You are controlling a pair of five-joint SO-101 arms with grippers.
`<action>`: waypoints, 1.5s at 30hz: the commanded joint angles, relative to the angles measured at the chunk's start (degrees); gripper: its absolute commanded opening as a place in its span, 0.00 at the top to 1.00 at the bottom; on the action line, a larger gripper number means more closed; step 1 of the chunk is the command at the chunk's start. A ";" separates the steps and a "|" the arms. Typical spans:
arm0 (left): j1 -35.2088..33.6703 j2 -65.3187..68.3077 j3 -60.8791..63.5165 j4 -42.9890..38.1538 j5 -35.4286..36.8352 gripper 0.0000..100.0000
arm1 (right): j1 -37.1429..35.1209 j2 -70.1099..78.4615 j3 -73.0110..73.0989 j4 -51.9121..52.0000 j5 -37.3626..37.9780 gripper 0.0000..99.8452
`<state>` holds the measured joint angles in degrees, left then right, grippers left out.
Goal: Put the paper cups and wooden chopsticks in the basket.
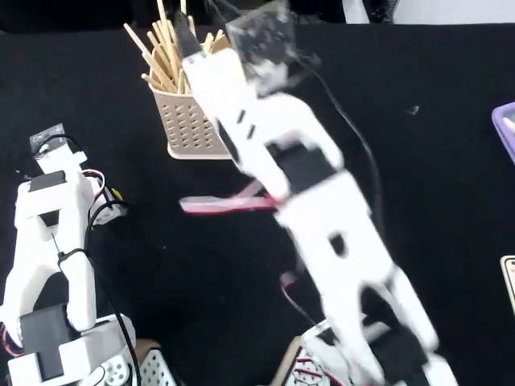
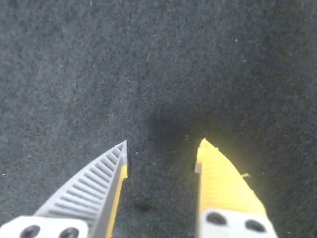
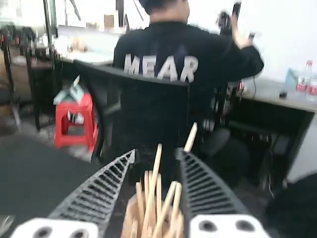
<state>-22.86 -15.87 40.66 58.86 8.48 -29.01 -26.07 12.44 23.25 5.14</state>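
Observation:
A beige perforated basket (image 1: 191,129) stands at the back of the black table with several wooden chopsticks (image 1: 165,48) sticking up out of it. My right arm stretches from the front right to the basket, and its gripper (image 1: 185,36) is held level, high above the table, pointing away past the tops of the sticks. In the right wrist view the gripper (image 3: 156,152) is open, with the chopsticks (image 3: 156,188) showing between its fingers and the basket (image 3: 133,218) just below. My left arm (image 1: 48,225) stays folded at the left. Its gripper (image 2: 161,146) is open, pointing down at bare black cloth.
A purple object (image 1: 505,125) pokes in at the right edge, with a light one (image 1: 508,277) below it. A pink-red cable (image 1: 225,203) hangs off the right arm over the middle of the table. A person sits with their back turned, behind the table.

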 commanded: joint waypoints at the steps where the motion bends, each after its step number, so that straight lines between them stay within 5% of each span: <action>1: -0.04 -2.29 -0.75 0.79 -0.44 0.78 | 0.79 -16.92 6.02 10.99 1.05 0.97; 4: 0.04 -4.13 -0.75 2.20 -0.44 0.79 | 2.81 -28.62 15.78 14.42 1.23 0.98; 9: 0.04 -14.24 2.68 0.97 -0.44 0.96 | 12.57 -47.78 36.35 14.95 1.23 0.97; 16: 6.29 -34.02 13.85 -3.60 -3.52 0.96 | 23.30 -68.79 58.86 21.19 1.23 0.97; 23: 11.47 -50.55 25.27 -3.69 -8.26 0.95 | 24.79 -82.51 70.73 30.51 1.23 0.97; 28: 11.38 -58.64 31.96 -3.69 -14.42 0.95 | 25.85 -81.98 76.62 33.49 0.70 0.97; 45: 11.91 -82.99 57.19 -0.18 -15.03 0.95 | 26.46 -81.89 84.09 47.38 0.70 0.97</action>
<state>-11.69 -94.81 96.04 57.89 -6.20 -3.34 -103.16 96.40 69.85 6.11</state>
